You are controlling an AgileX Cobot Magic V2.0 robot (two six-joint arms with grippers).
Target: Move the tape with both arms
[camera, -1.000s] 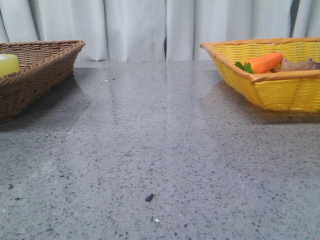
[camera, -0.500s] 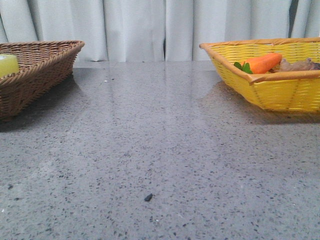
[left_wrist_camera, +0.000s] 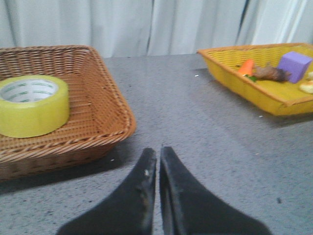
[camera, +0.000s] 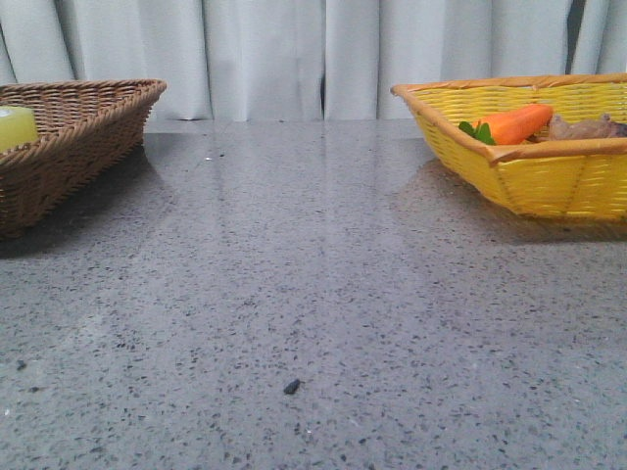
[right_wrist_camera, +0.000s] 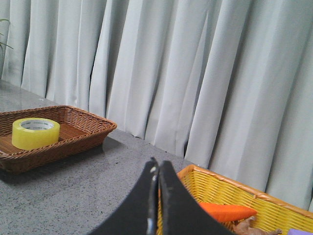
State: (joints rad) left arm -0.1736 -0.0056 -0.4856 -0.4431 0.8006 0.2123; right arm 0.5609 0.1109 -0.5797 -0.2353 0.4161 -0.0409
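Since the earlier front views we see nothing shifted: the small dark speck lies at the same spot on the grey speckled stone table. Nearest us, our left black two-fingered gripper hovers over the table with its tapered fingers pressed together, holding nothing. Our right black gripper is likewise closed and empty, raised near the yellow woven basket. Further out on the left, the wide roll of translucent yellow tape lies flat inside the brown wicker basket. On the far right, the yellow basket holds an orange carrot, a brownish object and a purple block.
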